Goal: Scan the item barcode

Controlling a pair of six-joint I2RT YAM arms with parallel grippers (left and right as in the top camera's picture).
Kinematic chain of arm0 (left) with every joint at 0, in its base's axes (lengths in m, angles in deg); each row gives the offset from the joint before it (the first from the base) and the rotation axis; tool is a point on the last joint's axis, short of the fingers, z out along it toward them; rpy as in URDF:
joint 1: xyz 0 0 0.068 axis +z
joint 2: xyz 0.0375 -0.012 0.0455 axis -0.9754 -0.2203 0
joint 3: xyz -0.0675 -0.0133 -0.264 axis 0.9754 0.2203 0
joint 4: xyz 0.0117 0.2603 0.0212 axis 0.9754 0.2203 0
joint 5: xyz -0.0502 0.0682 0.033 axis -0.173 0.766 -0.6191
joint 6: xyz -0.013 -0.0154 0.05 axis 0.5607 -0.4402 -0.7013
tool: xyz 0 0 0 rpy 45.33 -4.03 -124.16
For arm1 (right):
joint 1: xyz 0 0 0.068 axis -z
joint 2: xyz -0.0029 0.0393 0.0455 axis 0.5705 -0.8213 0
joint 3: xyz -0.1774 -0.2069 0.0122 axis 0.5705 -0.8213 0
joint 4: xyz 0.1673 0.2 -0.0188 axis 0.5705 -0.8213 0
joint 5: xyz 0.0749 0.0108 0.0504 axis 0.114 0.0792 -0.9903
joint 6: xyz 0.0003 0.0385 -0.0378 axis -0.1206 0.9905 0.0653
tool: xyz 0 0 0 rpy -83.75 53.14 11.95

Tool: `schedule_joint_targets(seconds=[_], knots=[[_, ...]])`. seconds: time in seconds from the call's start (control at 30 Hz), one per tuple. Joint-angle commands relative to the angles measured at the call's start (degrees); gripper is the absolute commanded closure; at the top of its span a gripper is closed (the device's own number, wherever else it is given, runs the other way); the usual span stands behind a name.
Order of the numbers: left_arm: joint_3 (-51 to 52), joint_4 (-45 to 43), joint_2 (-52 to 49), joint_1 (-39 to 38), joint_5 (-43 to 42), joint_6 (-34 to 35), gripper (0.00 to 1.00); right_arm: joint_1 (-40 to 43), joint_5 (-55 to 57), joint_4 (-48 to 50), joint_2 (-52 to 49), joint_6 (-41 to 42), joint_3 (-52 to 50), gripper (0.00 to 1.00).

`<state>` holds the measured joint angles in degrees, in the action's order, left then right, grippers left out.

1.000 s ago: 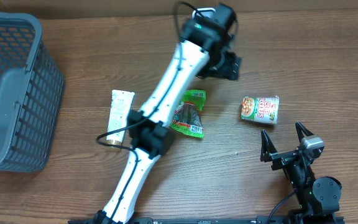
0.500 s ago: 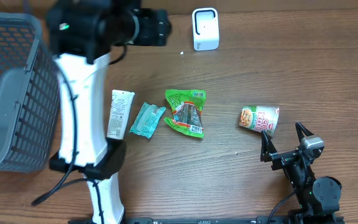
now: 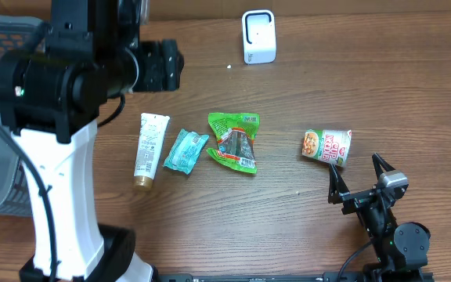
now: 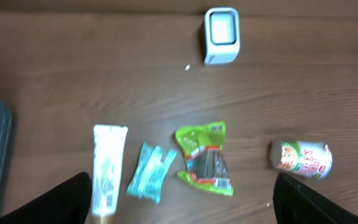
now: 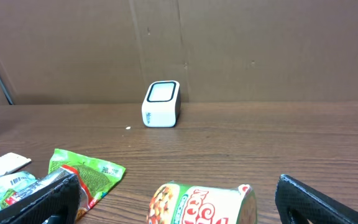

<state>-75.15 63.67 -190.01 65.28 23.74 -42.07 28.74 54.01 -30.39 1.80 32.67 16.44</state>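
Cup [image 3: 327, 148] is lying just ahead of the right gripper [image 3: 355, 166], which is gaping empty. Left gripper [image 4: 180, 180], likewise apart, is hovering high over the bench [image 4: 303, 93].

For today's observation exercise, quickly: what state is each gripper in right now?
Left gripper: open, holding nothing.
Right gripper: open, holding nothing.

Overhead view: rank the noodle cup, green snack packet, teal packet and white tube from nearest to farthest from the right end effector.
Measured from the right end effector:
1. Noodle cup, lying on its side just ahead of it.
2. Green snack packet, mid-table.
3. Teal packet, left of the green one.
4. White tube, farthest left.
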Motion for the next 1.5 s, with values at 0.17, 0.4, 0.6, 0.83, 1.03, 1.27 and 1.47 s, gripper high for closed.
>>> schedule_joint_targets(seconds=[0.17, 0.4, 0.6, 0.83, 1.03, 1.27, 1.47], knots=[[10.08, -0.02, 6.25, 0.02, 4.66, 4.24, 0.2, -0.33, 0.39, 0.24, 0.68, 0.42, -0.61, 0.0], [16.83, -0.02, 10.82, 0.02, 7.58, 6.8, 0.0, -0.33, 0.39, 0.24, 0.68, 0.42, -0.61, 0.0], [24.35, -0.04, 11.69, 0.02, 7.89, 9.11, 0.0, -0.33, 0.39, 0.24, 0.68, 0.42, -0.61, 0.0], [35.17, -3.61, 11.67, -0.07, 10.29, 13.31, 0.01, -0.33, 0.39, 0.24, 0.68, 0.42, -0.61, 0.0], [43.19, -11.41, 11.65, -1.97, 6.19, 14.29, 0.04, -0.33, 0.39, 0.24, 0.68, 0.42, -0.61, 0.0], [51.21, -18.93, 11.61, -6.08, 6.14, 21.99, 0.03, -0.33, 0.39, 0.24, 0.68, 0.42, -0.61, 0.0], [55.36, -22.8, 11.61, -10.14, 7.04, 24.17, 0.04, -0.33, 0.39, 0.24, 0.68, 0.42, -0.61, 0.0]])
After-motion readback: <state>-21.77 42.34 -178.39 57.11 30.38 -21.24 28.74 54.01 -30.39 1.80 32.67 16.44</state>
